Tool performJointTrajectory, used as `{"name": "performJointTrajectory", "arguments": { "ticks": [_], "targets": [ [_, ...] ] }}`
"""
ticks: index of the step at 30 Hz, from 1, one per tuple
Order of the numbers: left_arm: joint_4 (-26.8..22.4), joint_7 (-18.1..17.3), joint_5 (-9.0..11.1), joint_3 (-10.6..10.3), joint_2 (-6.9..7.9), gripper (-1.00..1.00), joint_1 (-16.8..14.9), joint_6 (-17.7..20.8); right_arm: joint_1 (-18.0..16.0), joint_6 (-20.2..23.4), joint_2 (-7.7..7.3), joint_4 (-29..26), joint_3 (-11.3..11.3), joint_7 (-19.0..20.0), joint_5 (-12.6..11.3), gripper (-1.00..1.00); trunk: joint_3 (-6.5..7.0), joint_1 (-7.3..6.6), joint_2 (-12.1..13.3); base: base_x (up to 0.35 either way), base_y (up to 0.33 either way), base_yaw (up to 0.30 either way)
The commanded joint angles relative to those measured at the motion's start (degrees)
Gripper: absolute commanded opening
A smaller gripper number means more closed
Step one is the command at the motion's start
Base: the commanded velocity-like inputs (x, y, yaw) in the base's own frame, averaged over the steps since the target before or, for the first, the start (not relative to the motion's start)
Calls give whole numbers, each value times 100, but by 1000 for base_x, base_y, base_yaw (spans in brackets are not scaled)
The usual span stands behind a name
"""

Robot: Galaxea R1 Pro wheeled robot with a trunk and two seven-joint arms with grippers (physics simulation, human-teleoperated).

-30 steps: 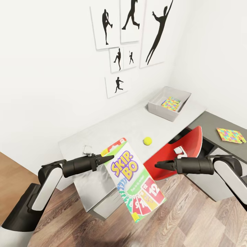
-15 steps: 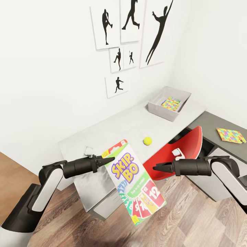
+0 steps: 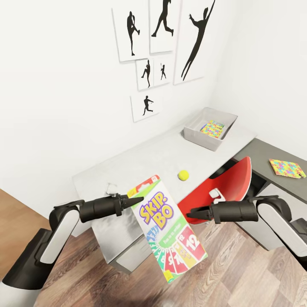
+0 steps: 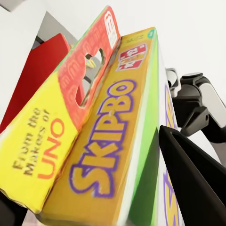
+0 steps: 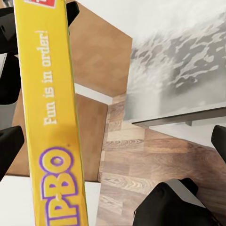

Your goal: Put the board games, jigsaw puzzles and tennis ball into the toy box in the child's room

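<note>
A Skip-Bo board game (image 3: 168, 226) hangs tilted in the air in front of the table (image 3: 140, 164). My left gripper (image 3: 138, 199) is shut on its upper left edge, and the left wrist view has a dark finger (image 4: 188, 179) against the box (image 4: 94, 141). My right gripper (image 3: 189, 212) is open just beside the box's right edge; the box's yellow side (image 5: 47, 117) stands near one finger (image 5: 9, 141). The tennis ball (image 3: 183, 175) lies on the table. The toy box (image 3: 194, 132) sits at the table's far end with a jigsaw puzzle (image 3: 212, 128) inside.
A second colourful jigsaw puzzle (image 3: 286, 167) lies on the lower dark grey cabinet (image 3: 260, 151) at the right. A red chair (image 3: 228, 185) is tucked under the table, just behind my right arm. Wood floor lies below the hanging box.
My right gripper has moved left, closer to the Skip-Bo box's right edge. The left gripper and the box have shifted slightly right and down.
</note>
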Motion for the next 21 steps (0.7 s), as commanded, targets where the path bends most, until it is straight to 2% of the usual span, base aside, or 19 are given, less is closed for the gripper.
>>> {"name": "performJointTrajectory", "arguments": {
  "ticks": [1, 4, 9, 14, 21],
  "targets": [
    [-1, 10, 27, -23, 4, -100, -5, 28, -9, 10, -1, 1, 37, 31, 23, 100, -10, 3, -11, 0, 0, 0],
    [-1, 11, 26, -37, 5, -100, -5, 27, -11, 10, 14, 1, 61, 31, 25, 100, -10, 3, -11, 0, 0, 0],
    [-1, 12, 25, -49, 6, -100, -5, 26, -8, 10, 121, 1, 191, 31, 29, 100, -10, 3, -11, 0, 0, 0],
    [-1, 13, 24, -54, 6, -100, -5, 26, -5, 10, 227, 1, 550, 29, 26, 100, -10, 3, -11, 0, 0, 0],
    [-3, 13, 24, -60, 6, -100, -5, 26, -4, 10, 266, 17, 754, 24, 25, 100, -10, 3, -11, 0, 0, 0]
  ]
}}
